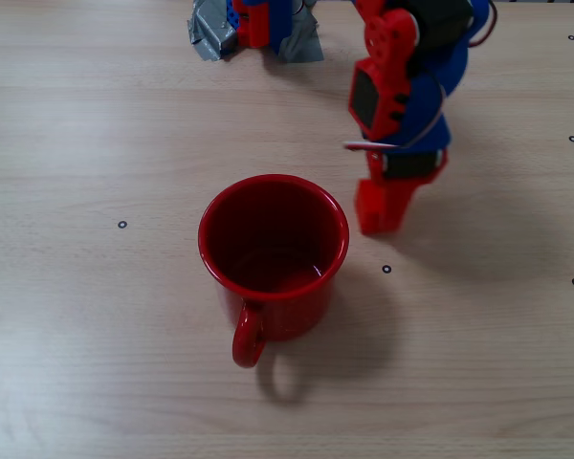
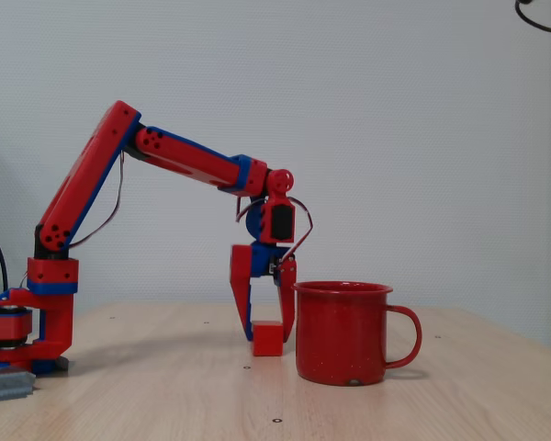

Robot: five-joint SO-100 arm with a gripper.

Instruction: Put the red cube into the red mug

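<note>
Red-and-blue claw [image 2: 268, 335] straddling small red plastic cube [image 2: 267, 339] on wooden table [image 2: 165, 386], seemingly pinching it, beside glossy red mug [image 2: 342, 333].

The mug [image 1: 273, 251] has a glossy red enamel-like finish with a bright sheen along its rim. The cube [image 2: 267, 339] looks like matt plastic. The arm [image 2: 179, 161] is smooth red and blue plastic. The table [image 1: 96, 316] shows pale matt wood grain.
</note>
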